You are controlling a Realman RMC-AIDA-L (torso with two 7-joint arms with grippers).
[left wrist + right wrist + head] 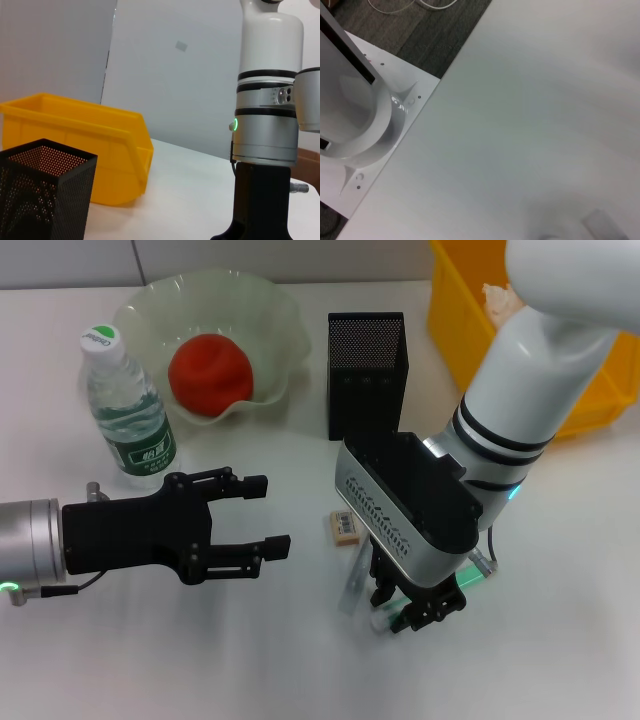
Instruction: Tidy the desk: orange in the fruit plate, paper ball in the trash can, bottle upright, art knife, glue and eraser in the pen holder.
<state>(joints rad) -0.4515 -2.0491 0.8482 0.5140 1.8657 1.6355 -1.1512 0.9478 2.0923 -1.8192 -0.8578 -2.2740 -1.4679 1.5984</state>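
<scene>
White tabletop (560, 640) is carrying everything, and most of the tidying already looks done. At its far right edge the yellow trash can (590, 390) is holding what looks like the paper ball (497, 298). The fruit plate (275, 310) is cradling the orange (208, 375); the bottle (125, 410) is standing upright beside it, and the black pen holder (366, 365) is sitting near the middle.

Low over the near tabletop, the right gripper (405, 612) is reaching down where the mint-green glue (478, 568) and a slim clear-ended stick, probably the art knife (353, 583), are lying; whether its fingers are closing on anything cannot be told. The left gripper (268, 515) is hovering to the left with its fingers spread apart and empty.

The eraser (344, 526) is lying flat, close beside the right arm's wrist. Light, slightly soft and grippy, it should be pinched across its short sides. The rigid, light, smooth sticks may roll, so a mid-barrel pinch seems safest.
</scene>
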